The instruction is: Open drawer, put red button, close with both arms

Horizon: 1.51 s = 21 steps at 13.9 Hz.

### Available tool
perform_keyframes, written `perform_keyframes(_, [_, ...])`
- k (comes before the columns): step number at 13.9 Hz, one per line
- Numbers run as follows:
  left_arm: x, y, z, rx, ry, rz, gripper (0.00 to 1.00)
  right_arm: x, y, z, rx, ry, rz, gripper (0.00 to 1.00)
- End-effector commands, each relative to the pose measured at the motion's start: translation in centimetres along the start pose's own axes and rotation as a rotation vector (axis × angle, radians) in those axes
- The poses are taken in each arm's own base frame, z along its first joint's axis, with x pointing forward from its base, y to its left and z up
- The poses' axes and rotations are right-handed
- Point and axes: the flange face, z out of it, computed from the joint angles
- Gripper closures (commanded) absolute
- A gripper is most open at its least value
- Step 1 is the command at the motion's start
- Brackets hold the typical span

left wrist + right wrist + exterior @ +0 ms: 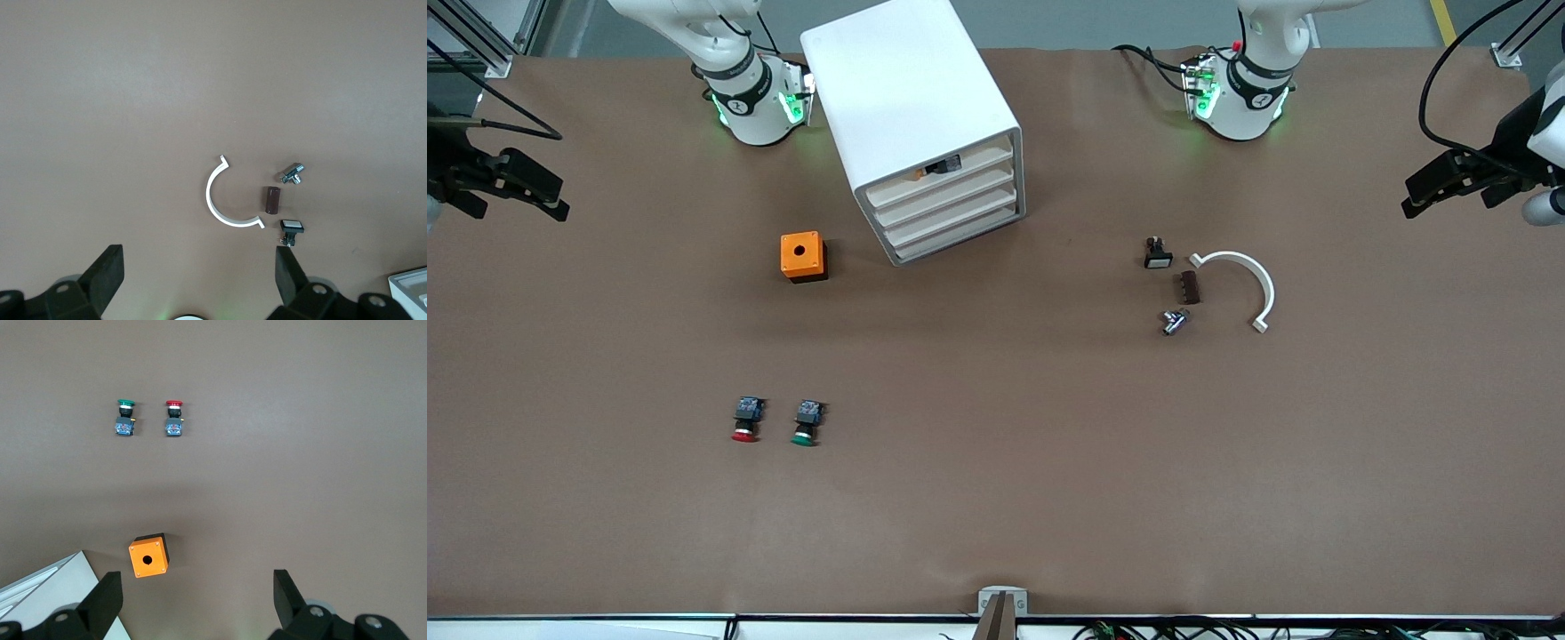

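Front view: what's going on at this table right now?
Nothing is being handled yet. Both arms wait at the table's ends, the left tool and right tool open and empty. The cabinet's drawers look shut, including the second-highest drawer. The red button lies beside its green twin, nearer the camera than the orange box.

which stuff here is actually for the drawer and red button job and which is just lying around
For the job: drawer, shut; red button; left gripper and right gripper, both open.

Lying about: green button, orange box, white curved piece, brown block, metal fitting.
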Motion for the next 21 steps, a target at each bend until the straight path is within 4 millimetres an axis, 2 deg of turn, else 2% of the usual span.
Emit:
perform_keyframes(1, [0.1, -0.2, -0.4, 0.005, 0.000, -0.003, 0.00, 0.0, -0.1, -0.5, -0.007, 0.009, 0.001, 0.00])
perform_keyframes(4, [0.2, -0.2, -0.4, 0.005, -0.001, -0.004, 0.00, 0.1, 0.0, -0.5, -0.005, 0.010, 0.004, 0.00])
perform_keyframes(7, [2.1, -0.3, 0.7, -0.001, -0.018, -0.001, 0.00, 0.3, -0.5, -0.1, -0.003, 0.004, -0.016, 0.00])
perform_keyframes(9, [3.0, -0.2, 2.4, -0.001, -0.050, -0.005, 0.00, 0.7, -1.5, 0.6, -0.005, -0.009, -0.035, 0.00])
perform_keyframes(12, [5.1, 0.0, 6.7, -0.004, -0.126, -0.005, 0.00, 2.0, -2.6, 2.6, -0.003, -0.031, -0.053, 0.00])
perform_keyframes(13, [5.6, 0.2, 7.8, -0.007, -0.140, -0.004, 0.00, 2.8, -3.4, 3.9, -0.005, -0.045, -0.065, 0.00])
perform_keyframes(15, [7.1, 0.7, 11.2, -0.021, -0.194, -0.014, 0.00, 4.6, -5.3, 7.3, 0.023, -0.084, -0.090, 0.00])
perform_keyframes(16, [7.9, 0.9, 12.7, -0.027, -0.208, -0.035, 0.00, 5.1, -5.9, 8.2, 0.064, -0.090, -0.091, 0.00])
perform_keyframes(19, [9.7, 3.4, 16.7, -0.031, -0.226, -0.153, 0.00, 7.7, -7.1, 13.5, 0.077, -0.139, -0.096, 0.00])
perform_keyframes(20, [10.1, 4.7, 18.8, -0.021, -0.251, -0.213, 0.00, 8.4, -7.2, 15.4, 0.071, -0.153, -0.097, 0.00])
perform_keyframes(21, [10.7, 5.0, 21.8, -0.008, -0.295, -0.256, 0.00, 9.7, -7.2, 18.1, 0.068, -0.159, -0.092, 0.00])
